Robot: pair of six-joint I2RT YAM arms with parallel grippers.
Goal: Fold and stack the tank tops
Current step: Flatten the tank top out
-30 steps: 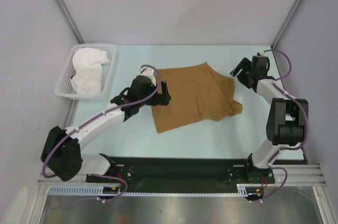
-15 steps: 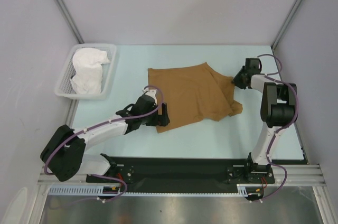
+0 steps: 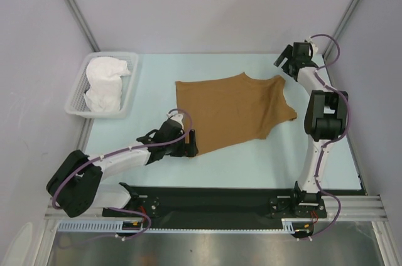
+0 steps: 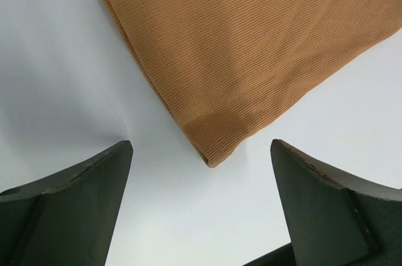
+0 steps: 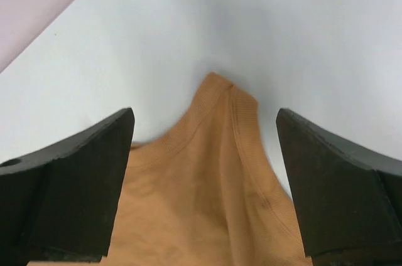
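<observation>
view from above, read left to right.

far left: the white top (image 3: 100, 81) is lying crumpled in the basket (image 3: 130, 93). it is not yet lifted out, so i am judging its fold as undone.

left of centre: my left gripper (image 4: 201, 150) is hovering low over the table (image 3: 251, 159), jaws spread wide and holding nothing. the near-left hem corner (image 4: 210, 160) of the tan top (image 3: 232, 109) is showing between them, not pinched.

centre: the tan top is lying spread flat on the table, hem towards the left and straps towards the right. no fold is showing in it.

far right: my right gripper (image 5: 204, 115) is hanging just beyond the far strap (image 5: 229, 93), jaws likewise spread wide and gripping nothing. the strap tip is showing between them in the wrist view.

progress, as i am judging it: the flattening is looking done, while both folds and the stacking are remaining.

edges and room: bare table is running along the near and far sides of the tan top, giving space to carry the hem across. the basket is sitting well apart on the left. the right gripper is working near the right wall (image 3: 377, 59) and the corner post (image 3: 342, 21), so that side is offering the least room.
</observation>
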